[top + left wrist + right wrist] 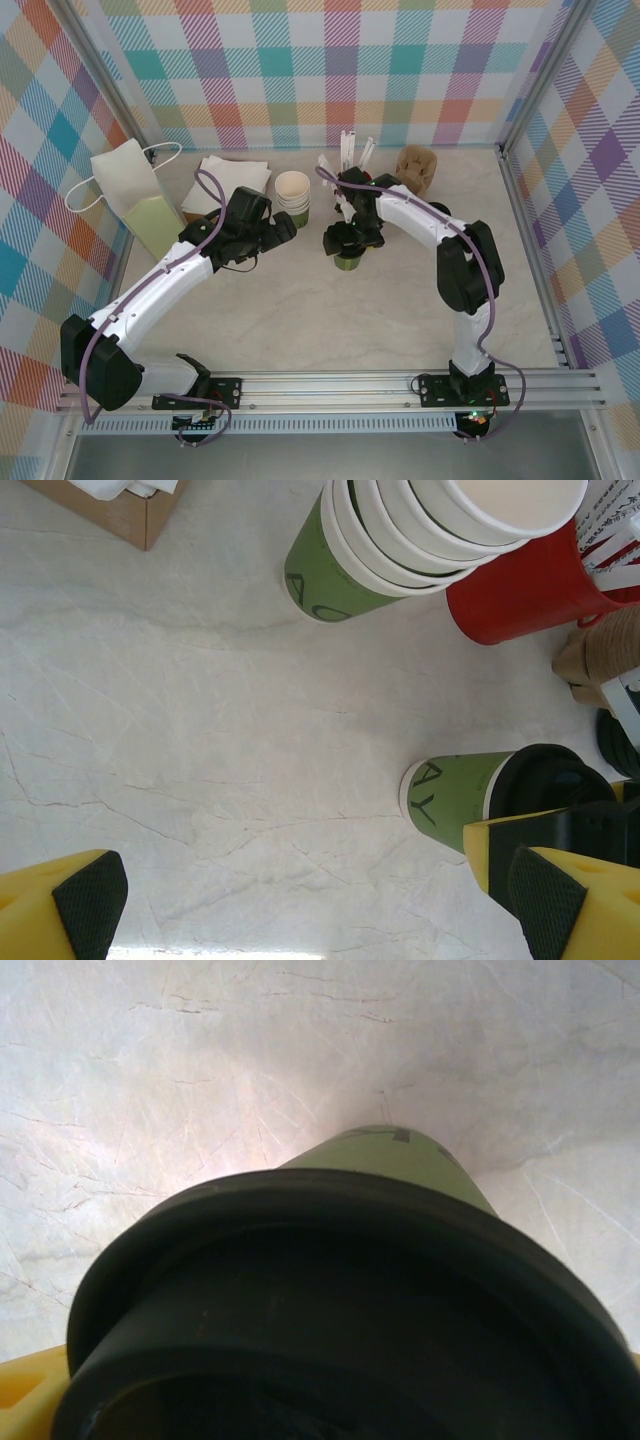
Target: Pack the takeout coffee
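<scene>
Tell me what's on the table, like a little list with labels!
coffee: green cup with black lid, upright on the table
right gripper: at the coffee's lid; grip unclear
left gripper: open, holding nothing, left of the coffee
red cup: holds white stirrers
white cups: stacked, next to the red cup
paper bag: white, far left

Top view: high, looking down at table point(300, 320). Wrist views: low, close; both share takeout coffee point(455, 792).

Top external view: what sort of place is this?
Likely a lab robot cell staged as a coffee counter: plaid walls on an aluminium frame, a marble-look table, plus a paper bag and stacked paper cups.
</scene>
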You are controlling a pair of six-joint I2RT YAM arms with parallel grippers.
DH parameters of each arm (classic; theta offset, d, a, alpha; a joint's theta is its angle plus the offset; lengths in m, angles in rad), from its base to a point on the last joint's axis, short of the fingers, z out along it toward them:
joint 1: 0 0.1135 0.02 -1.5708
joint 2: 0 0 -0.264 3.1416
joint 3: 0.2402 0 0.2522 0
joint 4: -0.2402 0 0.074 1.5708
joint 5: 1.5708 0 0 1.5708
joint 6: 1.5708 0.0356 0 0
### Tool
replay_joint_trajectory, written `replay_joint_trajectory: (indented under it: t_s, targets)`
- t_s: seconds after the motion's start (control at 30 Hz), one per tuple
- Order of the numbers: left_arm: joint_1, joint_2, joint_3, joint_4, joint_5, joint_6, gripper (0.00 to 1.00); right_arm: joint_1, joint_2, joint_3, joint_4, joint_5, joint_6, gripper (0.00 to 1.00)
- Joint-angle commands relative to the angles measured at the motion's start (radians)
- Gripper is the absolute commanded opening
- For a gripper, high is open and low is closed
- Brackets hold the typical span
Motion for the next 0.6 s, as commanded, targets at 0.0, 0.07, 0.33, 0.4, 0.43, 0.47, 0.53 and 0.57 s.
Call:
replay_joint_trajectory:
  t_s: [0.0,0.07,0.33,0.4,0.43,0.47,0.53,0.57]
  targets:
    - [0.011,-0.016,0.022,-0.028,-0.012,0.020,1.00,-0.026,-0.055,-0.044,-0.029,0.001,-0.008,0.88]
    - [0.011,-0.014,0.024,-0.028,-0.012,0.020,1.00,-0.048,-0.079,-0.074,-0.025,-0.005,-0.013,0.87]
    - [0.011,-0.001,0.036,-0.026,-0.003,0.022,1.00,-0.202,-0.204,-0.228,-0.005,-0.007,-0.041,0.86]
    - [0.011,0.003,0.038,-0.025,-0.001,0.019,1.00,-0.255,-0.231,-0.258,-0.005,-0.004,-0.055,0.86]
    - [0.011,0.004,0.041,-0.025,0.001,0.020,1.00,-0.284,-0.243,-0.271,-0.005,0.000,-0.063,0.86]
    - [0.011,0.006,0.041,-0.025,0.002,0.019,1.00,-0.309,-0.252,-0.280,-0.003,-0.001,-0.071,0.86]
    - [0.010,0.008,0.042,-0.023,0.004,0.019,1.00,-0.366,-0.269,-0.295,-0.003,-0.001,-0.087,0.86]
    - [0.011,0.008,0.044,-0.023,0.005,0.019,1.00,-0.387,-0.273,-0.299,-0.005,0.000,-0.096,0.86]
